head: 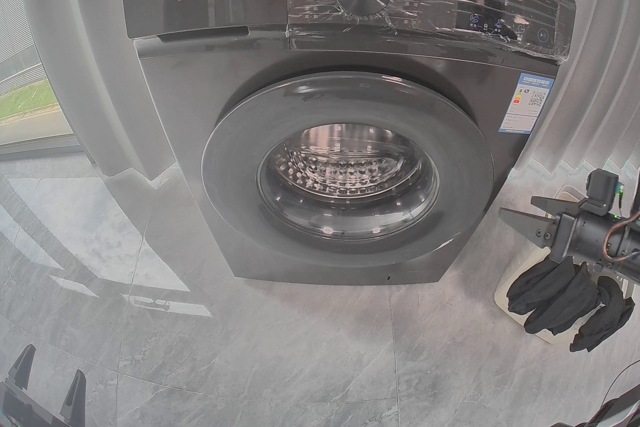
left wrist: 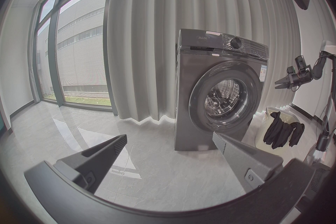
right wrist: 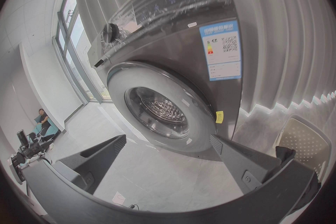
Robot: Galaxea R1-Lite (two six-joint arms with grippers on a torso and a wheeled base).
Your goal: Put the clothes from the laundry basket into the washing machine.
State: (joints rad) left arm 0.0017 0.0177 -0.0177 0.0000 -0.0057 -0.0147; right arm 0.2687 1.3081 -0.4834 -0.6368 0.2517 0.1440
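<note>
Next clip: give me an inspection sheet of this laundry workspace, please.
Surface: glossy grey tiled floor, sunlit patches.
Job's things: dark grey front-loading washing machine, door shut; black clothes draped over the rim of the cream perforated laundry basket.
Clutter: small white scrap on floor.
Hands: left hand open, well above floor; right hand open, above basket.
Cables: thin wires at right wrist.
Surroundings: white pleated curtain, tall window.
</note>
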